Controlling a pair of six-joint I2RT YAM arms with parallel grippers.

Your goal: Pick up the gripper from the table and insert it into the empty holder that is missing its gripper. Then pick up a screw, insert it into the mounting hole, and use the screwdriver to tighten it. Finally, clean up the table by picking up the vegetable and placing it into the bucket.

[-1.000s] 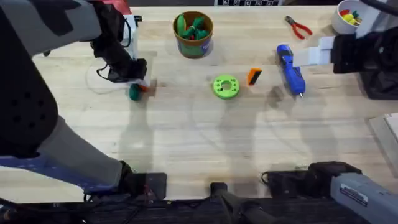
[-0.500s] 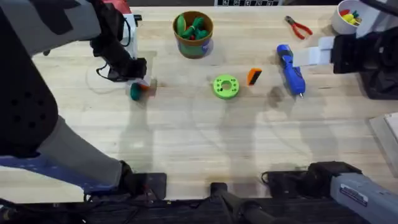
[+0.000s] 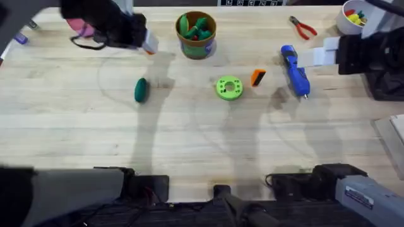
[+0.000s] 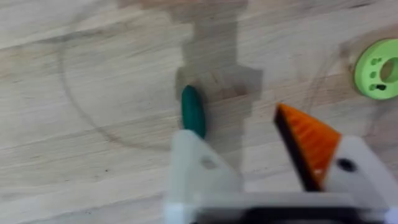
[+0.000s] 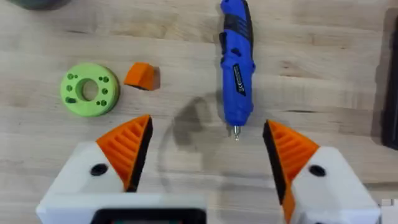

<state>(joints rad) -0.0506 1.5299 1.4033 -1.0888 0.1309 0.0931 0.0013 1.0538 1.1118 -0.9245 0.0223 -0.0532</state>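
Note:
The dark green vegetable lies on the table, seen from the left wrist view as an oval beyond my fingers. My left gripper hangs open above the table, back-left of the vegetable and left of the bucket. One of its fingers is the bare white holder; the other carries an orange tip. The loose orange gripper rests beside the green disc. The blue screwdriver lies just below my open right gripper.
Red-handled pliers and a white bowl of colourful bits sit at the back right. The bucket holds green and red toy pieces. A pink object lies at the back left. The front half of the wooden table is bare.
My left arm has lifted and swung back from the vegetable, towards the table's far left. The vegetable stays lying where it was. The right arm has not moved.

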